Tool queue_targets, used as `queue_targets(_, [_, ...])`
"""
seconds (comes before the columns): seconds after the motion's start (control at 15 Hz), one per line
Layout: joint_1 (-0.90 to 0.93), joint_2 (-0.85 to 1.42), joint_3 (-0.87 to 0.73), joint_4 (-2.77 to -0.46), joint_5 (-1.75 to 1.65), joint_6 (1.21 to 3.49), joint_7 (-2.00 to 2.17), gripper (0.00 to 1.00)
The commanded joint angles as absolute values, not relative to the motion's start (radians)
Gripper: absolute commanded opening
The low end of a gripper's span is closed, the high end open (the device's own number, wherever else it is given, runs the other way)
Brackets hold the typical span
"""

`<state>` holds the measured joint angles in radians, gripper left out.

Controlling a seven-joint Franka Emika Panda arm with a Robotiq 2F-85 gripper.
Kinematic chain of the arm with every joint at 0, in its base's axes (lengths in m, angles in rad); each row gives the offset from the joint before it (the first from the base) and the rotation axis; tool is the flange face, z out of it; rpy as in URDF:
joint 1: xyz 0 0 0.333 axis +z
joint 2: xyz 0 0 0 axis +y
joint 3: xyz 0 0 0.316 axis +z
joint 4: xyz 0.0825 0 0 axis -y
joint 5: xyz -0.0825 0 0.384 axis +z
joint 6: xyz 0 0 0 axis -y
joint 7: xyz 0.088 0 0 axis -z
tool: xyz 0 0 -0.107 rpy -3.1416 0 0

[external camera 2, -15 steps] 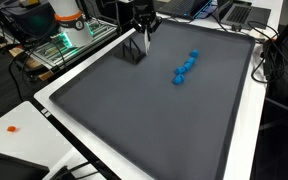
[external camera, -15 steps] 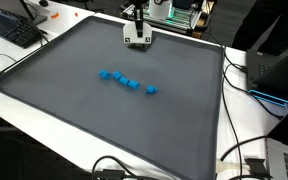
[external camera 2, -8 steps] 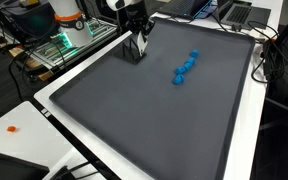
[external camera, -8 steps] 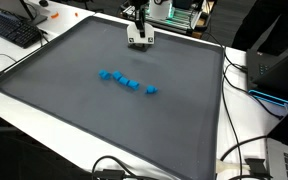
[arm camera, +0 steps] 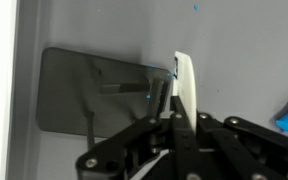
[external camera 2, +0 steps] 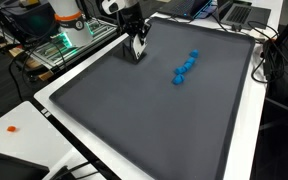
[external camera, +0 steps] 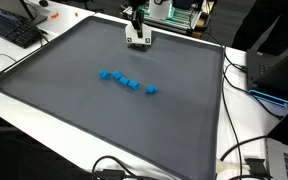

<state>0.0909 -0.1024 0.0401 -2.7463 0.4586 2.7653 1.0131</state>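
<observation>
We see the gripper (external camera: 136, 27) at the far edge of the grey surface (external camera: 74, 115), drawn narrow and pinching the top of a thin card (external camera: 137, 41) that stands there. In the wrist view the card's white edge (arm camera: 187, 80) rises from between the fingers, and a dark grey rectangle (arm camera: 84, 90) lies beside it; we cannot tell whether it belongs to the card. A row of small blue blocks (external camera: 124, 80) sits well apart, near the middle of the surface. A keyboard (external camera: 14, 30) lies off its corner.
</observation>
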Motion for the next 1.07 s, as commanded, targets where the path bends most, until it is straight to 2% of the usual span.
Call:
queue_targets(0.0, [0.077, -0.082, 0.046, -2.745, 0.488, 2.799, 1.01, 0.01])
queue_targets(1.0, [0.06, -0.029, 0.048, -2.745, 0.438, 2.793, 1.077, 0.01])
